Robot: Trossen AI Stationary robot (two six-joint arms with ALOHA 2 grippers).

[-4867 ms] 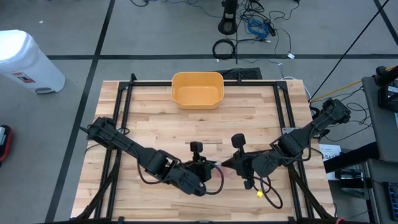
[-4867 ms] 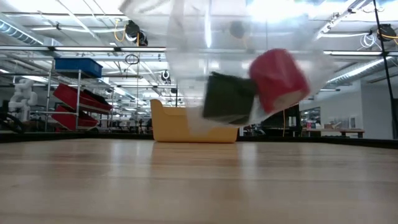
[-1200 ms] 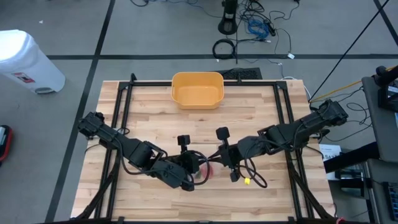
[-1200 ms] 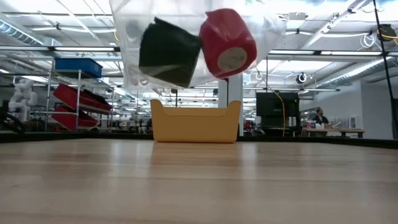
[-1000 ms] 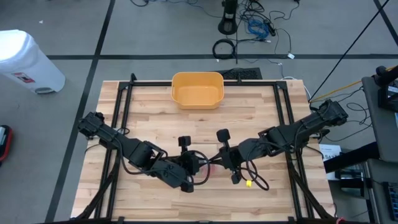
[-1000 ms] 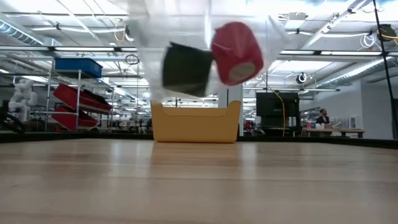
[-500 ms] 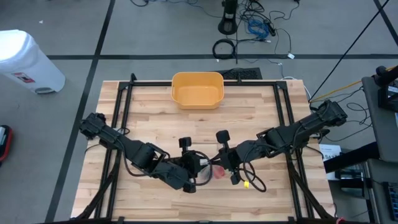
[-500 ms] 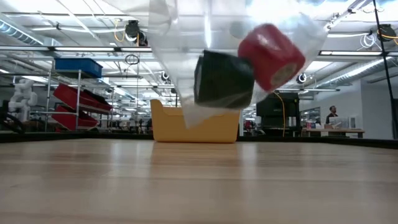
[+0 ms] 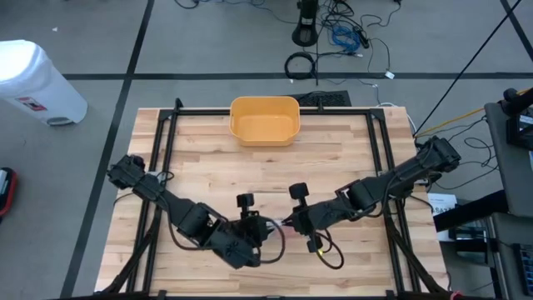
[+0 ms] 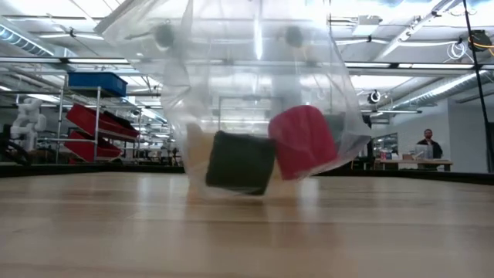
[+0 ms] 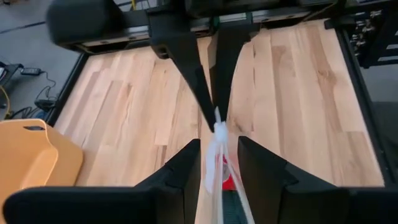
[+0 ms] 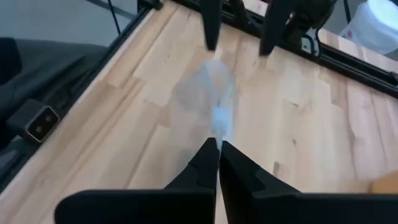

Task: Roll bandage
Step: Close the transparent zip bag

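The right end effector (image 12: pixel 217 146) is pinched tight on the top of the clear bag (image 10: pixel 255 100), letting it hang just above the table (image 9: pixel 208 158) with the red bandage roll (image 10: pixel 303 141) and black roll (image 10: pixel 241 161) inside, while the left end effector (image 11: pixel 217 152) straddles the plastic half-open, probably regripping.

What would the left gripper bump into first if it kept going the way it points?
Probably the top of the clear plastic bag, bunched between the left gripper's open fingers. Just beyond it are the right gripper's shut fingers pinching that bag, though depth is hard to judge.
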